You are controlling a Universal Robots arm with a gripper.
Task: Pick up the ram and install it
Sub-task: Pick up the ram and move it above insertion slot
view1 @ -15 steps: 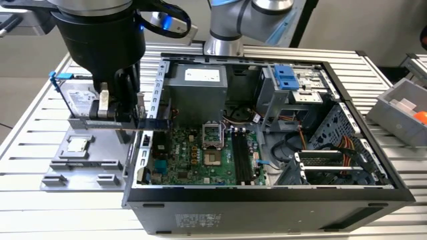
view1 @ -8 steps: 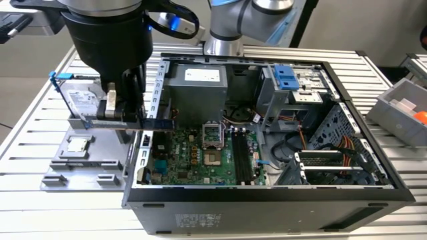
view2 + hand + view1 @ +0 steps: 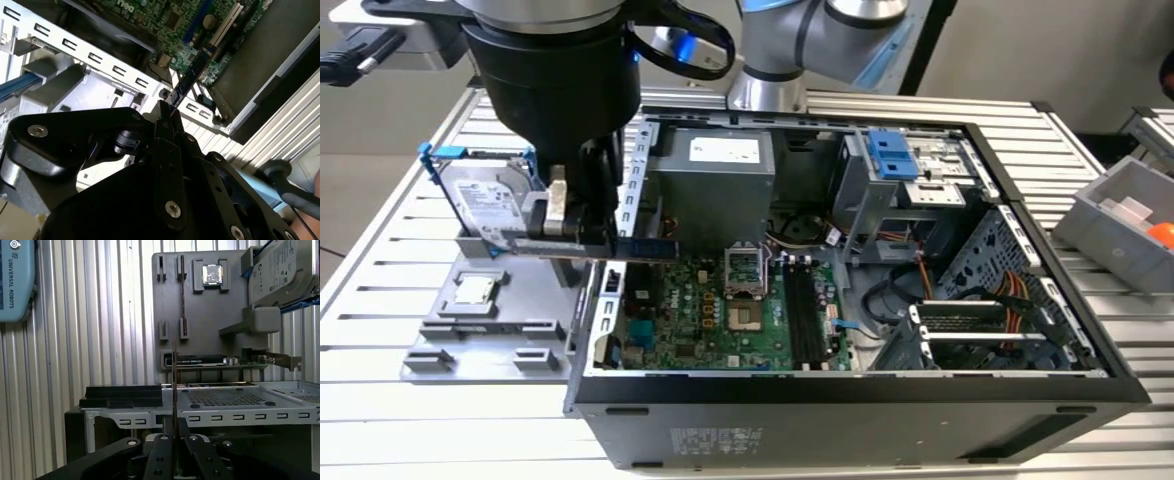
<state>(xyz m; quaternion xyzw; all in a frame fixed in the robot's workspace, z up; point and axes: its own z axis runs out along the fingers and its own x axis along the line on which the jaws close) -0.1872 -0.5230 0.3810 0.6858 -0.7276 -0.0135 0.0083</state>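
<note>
you've got the gripper (image 3: 175,434) clenched on the ram (image 3: 174,385) — stick edge-on between the fingertips (image 3: 166,441) | computer case wall (image 3: 235,416) just past them | cpu chip (image 3: 212,274) farther out

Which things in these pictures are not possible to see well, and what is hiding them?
Ram: held edge-on by the gripper in the first wrist view, so its chips are hidden there.
Board slots: exterior view, too small to judge the latches.
Tray: exterior view, the arm covers part of it.
Hard drive: first wrist view, cut off by the picture's edge.
</note>
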